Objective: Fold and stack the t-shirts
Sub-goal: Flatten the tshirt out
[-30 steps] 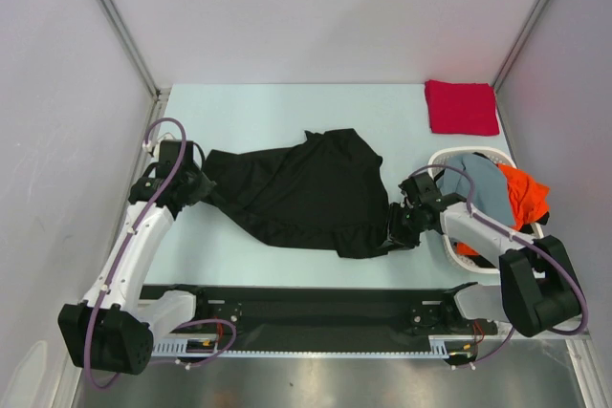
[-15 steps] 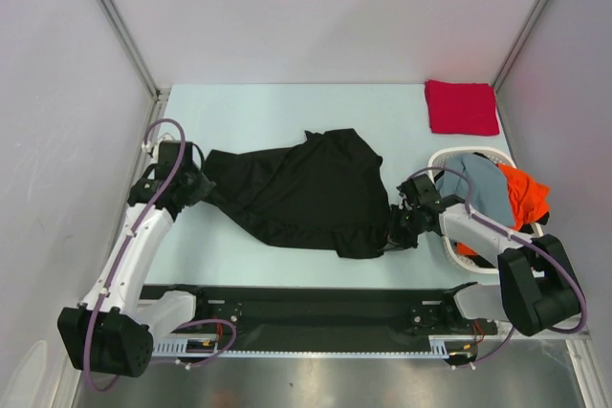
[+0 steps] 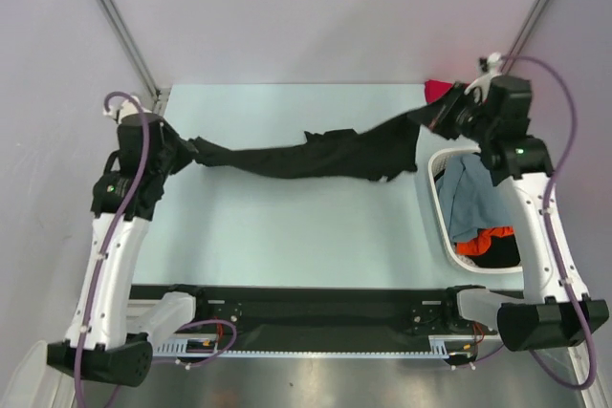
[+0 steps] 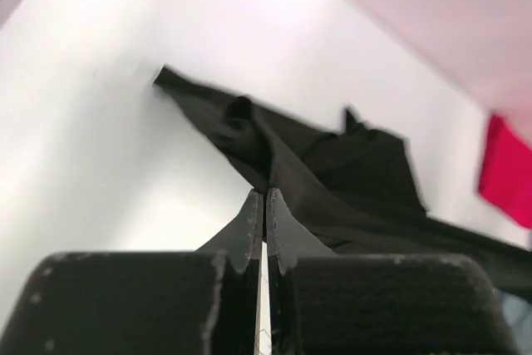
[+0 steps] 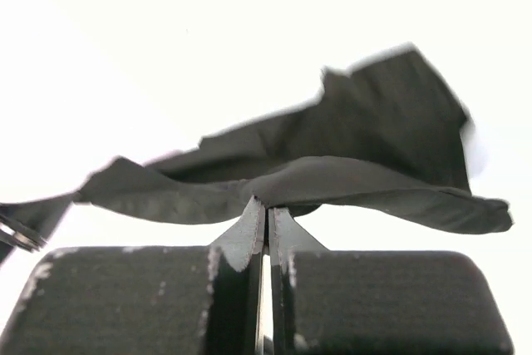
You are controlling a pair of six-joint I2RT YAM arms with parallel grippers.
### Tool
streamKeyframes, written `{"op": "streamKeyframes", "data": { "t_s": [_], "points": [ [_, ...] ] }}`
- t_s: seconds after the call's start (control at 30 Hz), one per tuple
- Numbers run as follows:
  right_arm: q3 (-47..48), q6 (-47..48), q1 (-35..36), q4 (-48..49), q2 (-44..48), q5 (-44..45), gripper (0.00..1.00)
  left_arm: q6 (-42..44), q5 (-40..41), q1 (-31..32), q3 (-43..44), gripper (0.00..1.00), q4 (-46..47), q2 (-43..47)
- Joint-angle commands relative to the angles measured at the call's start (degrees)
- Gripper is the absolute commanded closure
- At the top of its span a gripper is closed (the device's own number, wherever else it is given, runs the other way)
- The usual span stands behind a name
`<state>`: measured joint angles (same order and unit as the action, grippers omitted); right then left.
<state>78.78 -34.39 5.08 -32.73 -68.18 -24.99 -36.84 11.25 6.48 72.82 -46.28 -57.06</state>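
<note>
Sagging onto the tabletop, the black t-shirt is pinched at one end by the closed left fingers and at the other by the closed right fingers, near the white basket.

From above, your right arm hides nearly all of the red tee and the right rim of the basket. The orange tee shows only as a sliver below the grey-blue tee. The left wrist view cuts the red tee off at its right edge. The right wrist view blurs the black tee along its edges.
</note>
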Motion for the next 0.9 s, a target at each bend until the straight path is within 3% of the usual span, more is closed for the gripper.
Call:
{"op": "streamKeyframes", "data": {
  "t_s": [0.0, 0.23, 0.47, 0.67, 0.8, 0.87],
  "points": [
    [9.44, -2.77, -1.73, -1.03, 1.82, -3.57, 1.00, 3.70, -1.57, 0.29, 6.71, 1.00, 0.05, 4.75],
    [23.59, -2.44, -3.94, -2.68, 7.53, -5.41, 1.00, 10.02, -8.86, 0.37, 14.89, 1.00, 2.51, 13.36],
    [27.04, 1.52, -3.94, -2.17, 18.95, -5.07, 1.00, 11.79, -14.67, 0.55, 20.08, 1.00, 3.83, 23.56],
    [31.34, 0.99, -3.94, 4.59, 24.05, -4.63, 1.00, 10.65, -13.88, 0.55, 28.15, 1.00, 3.21, 28.40],
    [27.14, 0.48, -3.94, 9.25, 24.42, -2.61, 1.00, 7.50, -11.43, 0.55, 25.81, 1.00, 1.66, 28.76],
    [17.84, -2.15, -3.85, 15.90, 24.15, -2.17, 1.00, 1.81, -6.69, 0.55, 23.43, 1.00, -2.47, 25.79]
  ]
}}
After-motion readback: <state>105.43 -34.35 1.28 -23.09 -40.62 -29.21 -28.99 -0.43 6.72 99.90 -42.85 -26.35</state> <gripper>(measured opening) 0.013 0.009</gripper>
